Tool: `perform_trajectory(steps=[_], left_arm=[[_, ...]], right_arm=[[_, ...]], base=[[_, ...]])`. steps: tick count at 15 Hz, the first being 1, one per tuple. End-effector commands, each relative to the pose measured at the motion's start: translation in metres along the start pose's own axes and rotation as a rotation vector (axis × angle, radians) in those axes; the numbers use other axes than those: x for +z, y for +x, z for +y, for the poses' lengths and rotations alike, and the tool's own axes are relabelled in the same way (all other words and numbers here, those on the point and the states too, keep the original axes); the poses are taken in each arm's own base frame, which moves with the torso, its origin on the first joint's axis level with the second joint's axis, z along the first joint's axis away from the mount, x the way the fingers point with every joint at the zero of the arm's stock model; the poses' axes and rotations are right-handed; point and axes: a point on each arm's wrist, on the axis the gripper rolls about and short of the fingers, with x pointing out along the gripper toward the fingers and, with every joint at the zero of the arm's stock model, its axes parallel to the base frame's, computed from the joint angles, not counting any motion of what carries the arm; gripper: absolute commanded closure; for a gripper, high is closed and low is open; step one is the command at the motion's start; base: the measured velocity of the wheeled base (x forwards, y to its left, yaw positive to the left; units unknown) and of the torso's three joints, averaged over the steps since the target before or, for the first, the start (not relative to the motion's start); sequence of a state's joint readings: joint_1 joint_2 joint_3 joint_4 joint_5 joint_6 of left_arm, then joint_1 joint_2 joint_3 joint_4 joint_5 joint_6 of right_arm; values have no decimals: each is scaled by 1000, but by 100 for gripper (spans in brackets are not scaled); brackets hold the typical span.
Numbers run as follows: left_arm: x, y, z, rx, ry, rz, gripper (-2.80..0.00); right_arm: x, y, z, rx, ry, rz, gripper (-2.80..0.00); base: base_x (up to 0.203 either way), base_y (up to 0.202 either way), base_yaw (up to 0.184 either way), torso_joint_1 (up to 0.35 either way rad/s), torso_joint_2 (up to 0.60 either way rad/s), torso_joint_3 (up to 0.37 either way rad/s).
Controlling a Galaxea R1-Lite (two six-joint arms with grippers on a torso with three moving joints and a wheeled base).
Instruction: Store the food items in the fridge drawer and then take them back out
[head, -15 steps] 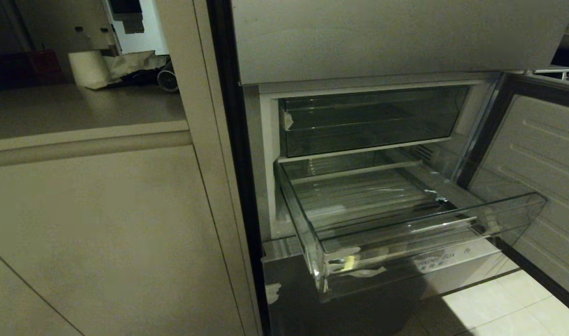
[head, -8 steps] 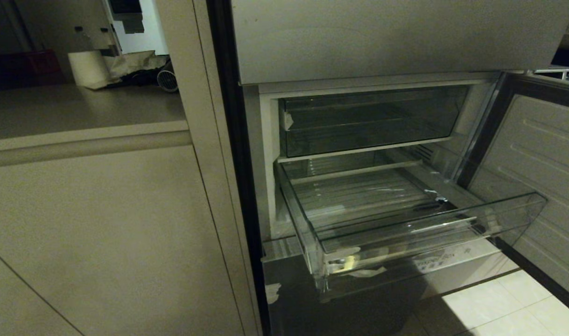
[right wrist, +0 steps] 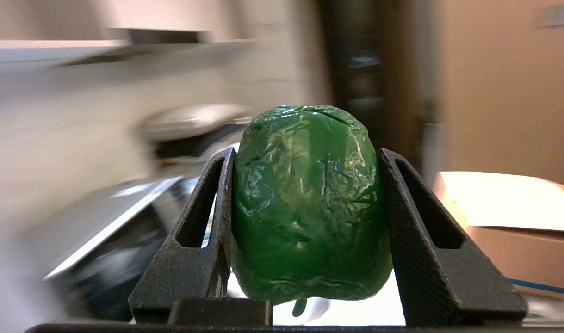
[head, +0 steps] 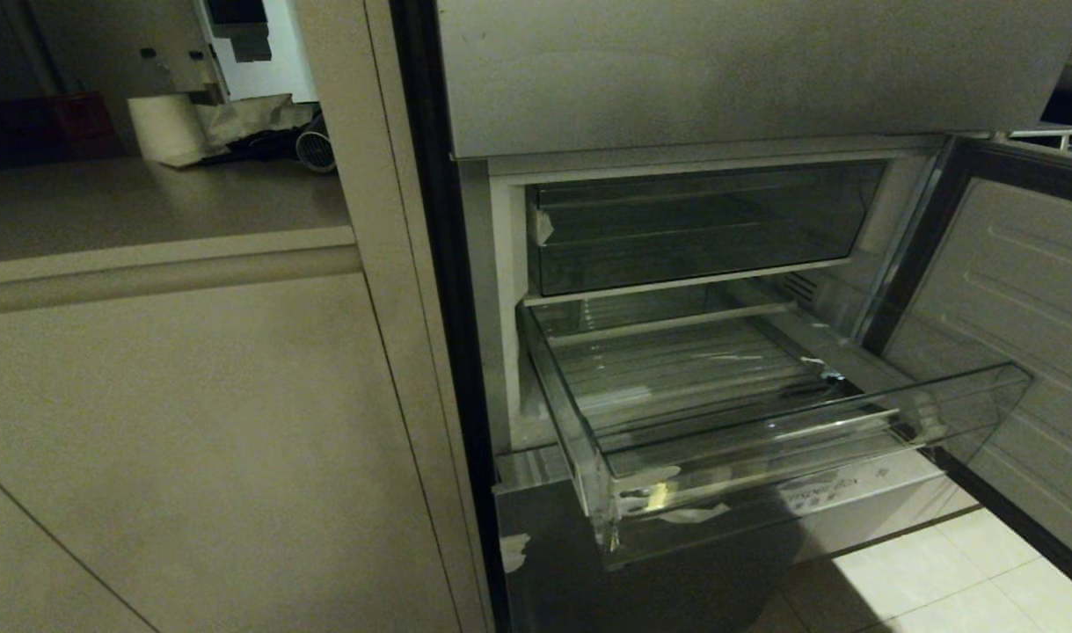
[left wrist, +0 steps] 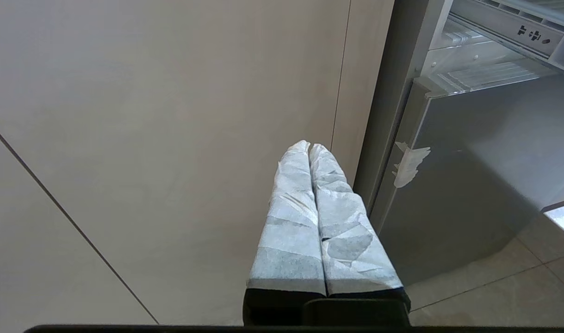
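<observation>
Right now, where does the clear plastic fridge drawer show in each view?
Head view: clear plastic fridge drawer, pulled out, centre-right, nothing in it.
Left wrist view: only a ribbed edge in the upper corner.
Right wrist view: not in it; glossy green food item fills only the centre.
Shared landmark: white tape scrap on the grey steel panel.

Hardly any lettering shows anywhere. The one trace of print is a short line of pale characters on the white strip (head: 839,490) that runs under the front lip of the fridge drawer (head: 764,457), seen from the head view; the characters are too small and dim to make out. In the left wrist view a grey rail (left wrist: 517,27) above the steel panel carries a few small dark marks, which look more like cut slots than letters. Neither mark lies near a tool. The green food item (right wrist: 309,203) carries no label or print.
</observation>
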State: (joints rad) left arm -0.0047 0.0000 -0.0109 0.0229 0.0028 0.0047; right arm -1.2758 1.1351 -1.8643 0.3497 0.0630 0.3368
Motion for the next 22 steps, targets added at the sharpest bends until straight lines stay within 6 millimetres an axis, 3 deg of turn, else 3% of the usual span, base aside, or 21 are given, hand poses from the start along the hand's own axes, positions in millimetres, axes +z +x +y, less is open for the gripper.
perform_trajectory(steps=[1,5,10,12,14,17,22], left_arm=[[0,0,0,0,0,3,0],[0,0,0,0,0,2,0],[0,0,0,0,0,2,0],[0,0,0,0,0,2,0],[0,0,0,0,0,2,0],[0,0,0,0,0,2,0],[0,0,0,0,0,2,0]], right_arm=[[-18,50,-40,-159,-39,37,0],[-52,116,-133,-317,-52,52,0],[-95,149,-246,-494,-53,124,0],[-111,149,-287,-560,-55,162,0],[-121,142,-315,-591,-54,208,0],[-126,133,-339,-632,-49,235,0],[-156,109,-385,-717,-21,339,0]], base=[[0,0,0,0,0,0],[0,0,0,0,0,0],[0,0,0,0,0,0],[0,0,0,0,0,0],[0,0,0,0,0,0],[0,0,0,0,0,0],[0,0,0,0,0,0]])
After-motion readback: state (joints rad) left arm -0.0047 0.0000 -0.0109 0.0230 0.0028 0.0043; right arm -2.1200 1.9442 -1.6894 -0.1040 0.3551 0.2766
